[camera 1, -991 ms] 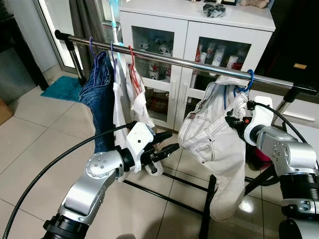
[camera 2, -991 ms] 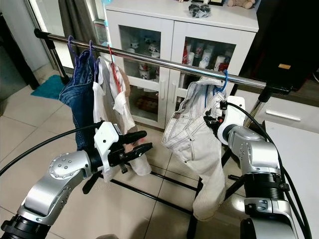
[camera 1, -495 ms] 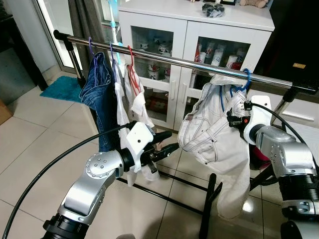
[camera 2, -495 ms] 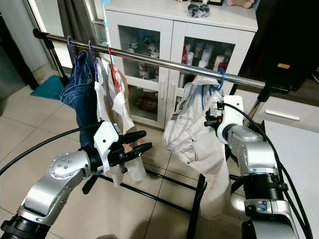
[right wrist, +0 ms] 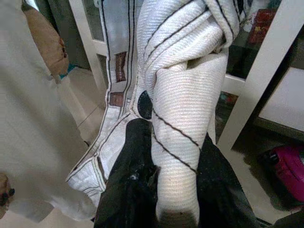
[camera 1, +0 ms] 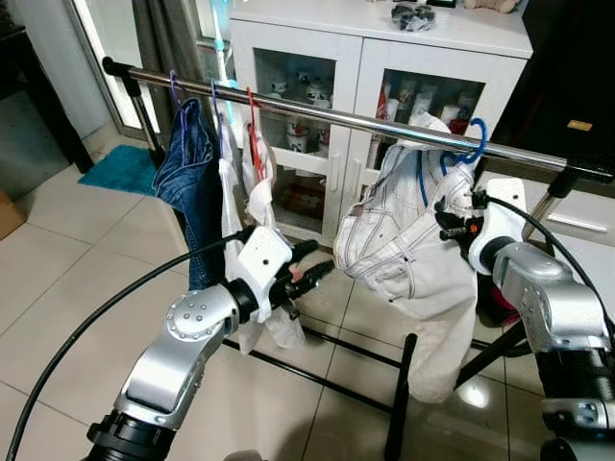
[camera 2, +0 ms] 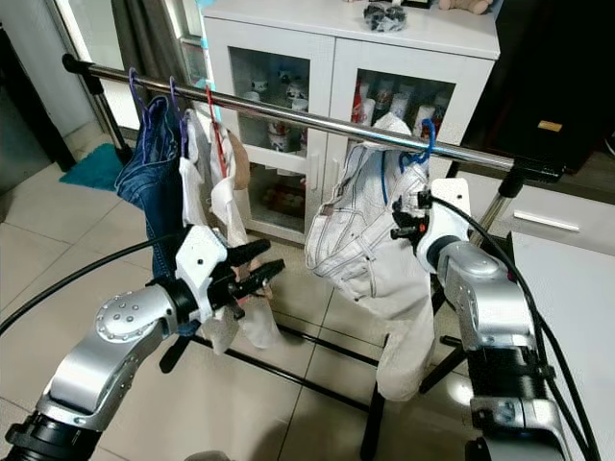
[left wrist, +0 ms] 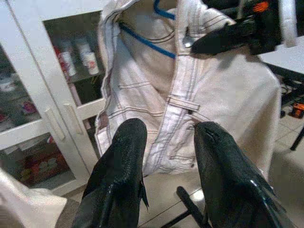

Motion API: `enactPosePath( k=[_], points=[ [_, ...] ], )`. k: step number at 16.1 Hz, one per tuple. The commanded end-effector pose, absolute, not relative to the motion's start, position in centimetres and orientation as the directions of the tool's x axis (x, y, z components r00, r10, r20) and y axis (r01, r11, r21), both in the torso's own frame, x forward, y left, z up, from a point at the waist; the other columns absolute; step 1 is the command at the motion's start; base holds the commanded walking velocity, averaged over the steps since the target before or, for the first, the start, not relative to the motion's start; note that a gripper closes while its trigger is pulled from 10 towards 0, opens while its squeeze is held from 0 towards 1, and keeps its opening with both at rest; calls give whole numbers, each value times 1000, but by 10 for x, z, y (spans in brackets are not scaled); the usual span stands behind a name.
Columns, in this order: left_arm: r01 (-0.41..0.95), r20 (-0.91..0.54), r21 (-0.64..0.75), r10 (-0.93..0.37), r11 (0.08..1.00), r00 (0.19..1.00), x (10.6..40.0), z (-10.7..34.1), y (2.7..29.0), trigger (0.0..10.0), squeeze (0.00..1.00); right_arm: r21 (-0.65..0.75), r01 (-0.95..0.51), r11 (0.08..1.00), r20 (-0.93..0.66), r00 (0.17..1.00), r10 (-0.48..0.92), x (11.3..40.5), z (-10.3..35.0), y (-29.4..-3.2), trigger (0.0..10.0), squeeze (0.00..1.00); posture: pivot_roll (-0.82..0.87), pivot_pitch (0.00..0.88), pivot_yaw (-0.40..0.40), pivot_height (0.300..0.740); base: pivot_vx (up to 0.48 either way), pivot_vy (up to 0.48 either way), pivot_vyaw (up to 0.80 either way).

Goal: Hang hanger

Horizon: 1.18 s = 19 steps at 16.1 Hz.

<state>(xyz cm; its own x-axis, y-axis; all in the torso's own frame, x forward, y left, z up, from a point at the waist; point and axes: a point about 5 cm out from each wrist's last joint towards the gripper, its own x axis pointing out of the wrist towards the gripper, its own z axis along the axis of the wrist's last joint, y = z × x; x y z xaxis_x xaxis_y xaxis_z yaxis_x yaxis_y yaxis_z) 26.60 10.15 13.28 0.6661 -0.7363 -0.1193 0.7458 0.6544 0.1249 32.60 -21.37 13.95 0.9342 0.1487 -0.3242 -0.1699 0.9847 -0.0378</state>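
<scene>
Two silver arms are reaching toward a chrome clothes rail (camera 1: 317, 110) that is running across the room in front of a white glass-door cabinet (camera 1: 375, 58). Beyond the rail, on the tiled floor (camera 1: 67, 259), a teal mat (camera 1: 120, 171) is lying near the window side.

Largest of the hanging things, a pair of white jeans (camera 1: 413, 240) is draping down from a blue hanger (camera 1: 452, 158), whose hook is lifted off the rail near the robot's right end. The right gripper (right wrist: 166, 190) is pressing into the jeans just below that hook; in the right wrist view its two black fingers (right wrist: 130, 190) are standing clamped on a bunched fold of the white denim between them.

Toward the left end of the rail, blue jeans (camera 1: 192, 182) are hanging beside two pale garments (camera 1: 255, 206), each on its own hanger.

Below and between these groups, the left gripper (camera 1: 309, 271) is hovering in the air, near the lower left edge of the white jeans without touching them. Its fingers (left wrist: 118, 175) are standing parted with nothing between them, pointing at the waistband in the left wrist view.

On the cabinet top a small dark object (camera 1: 413, 13) is resting; what it is cannot be told.
</scene>
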Motion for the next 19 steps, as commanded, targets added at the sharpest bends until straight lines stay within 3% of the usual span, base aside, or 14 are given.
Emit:
enactPosePath(
  k=[1,4,11,19],
  points=[
    [718,-96,144,-712,681,695,271,138,104,10000,0,-70,-189,980,-191,966,172,323,168,-214,0,0,50,0,-15,740,0,0,0],
    [707,-90,132,-702,695,707,272,138,104,10000,0,-81,-226,971,-204,957,206,312,163,-208,0,0,46,0,-14,740,0,0,0],
    [712,-108,122,-703,692,703,269,133,103,10000,0,-27,-243,970,-224,947,231,274,148,-183,0,0,32,0,-7,740,-281,0,0],
    [707,-102,116,-699,698,708,269,133,104,10000,0,-2,-249,968,-243,939,241,262,144,-172,0,0,31,0,-11,740,-173,0,0]
  ],
)
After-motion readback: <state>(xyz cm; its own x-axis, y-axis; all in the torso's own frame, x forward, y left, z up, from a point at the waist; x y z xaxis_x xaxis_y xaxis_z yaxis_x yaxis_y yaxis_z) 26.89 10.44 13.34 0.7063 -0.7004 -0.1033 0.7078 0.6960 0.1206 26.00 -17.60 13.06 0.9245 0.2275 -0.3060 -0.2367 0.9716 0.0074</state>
